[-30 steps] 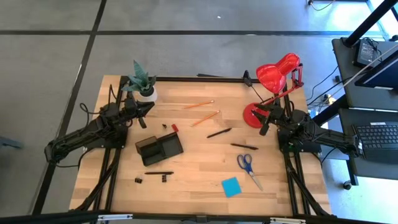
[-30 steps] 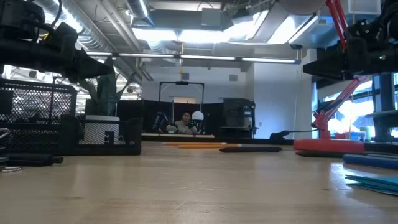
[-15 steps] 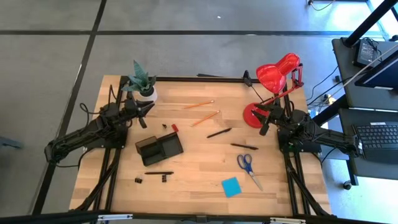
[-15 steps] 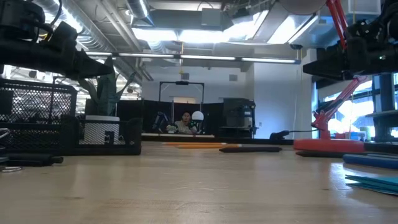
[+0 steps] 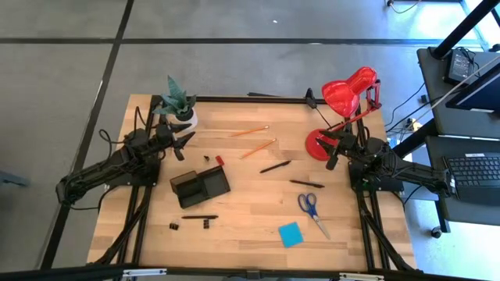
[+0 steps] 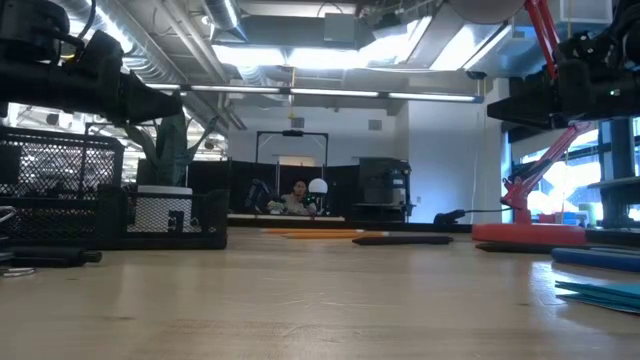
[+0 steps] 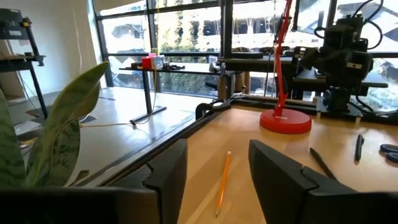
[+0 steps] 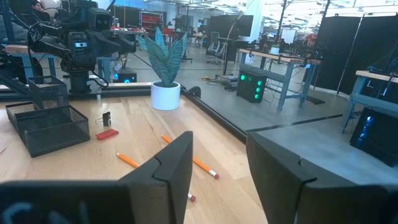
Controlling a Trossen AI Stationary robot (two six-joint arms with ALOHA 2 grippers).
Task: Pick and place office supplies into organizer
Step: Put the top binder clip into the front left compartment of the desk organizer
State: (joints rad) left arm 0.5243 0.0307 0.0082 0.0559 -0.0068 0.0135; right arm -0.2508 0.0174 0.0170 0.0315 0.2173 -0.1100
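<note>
Table (image 5: 250, 234) | left end effector (image 5: 185, 143) open | organizer (image 5: 201, 186) near

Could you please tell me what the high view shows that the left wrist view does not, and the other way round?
Only the high view shows the organizer, the blue pad and the clips. Only the left wrist view shows the left gripper from behind, jaws apart and empty, with windows beyond the table. Both show the red lamp, a pencil, the plant and the right arm.
</note>
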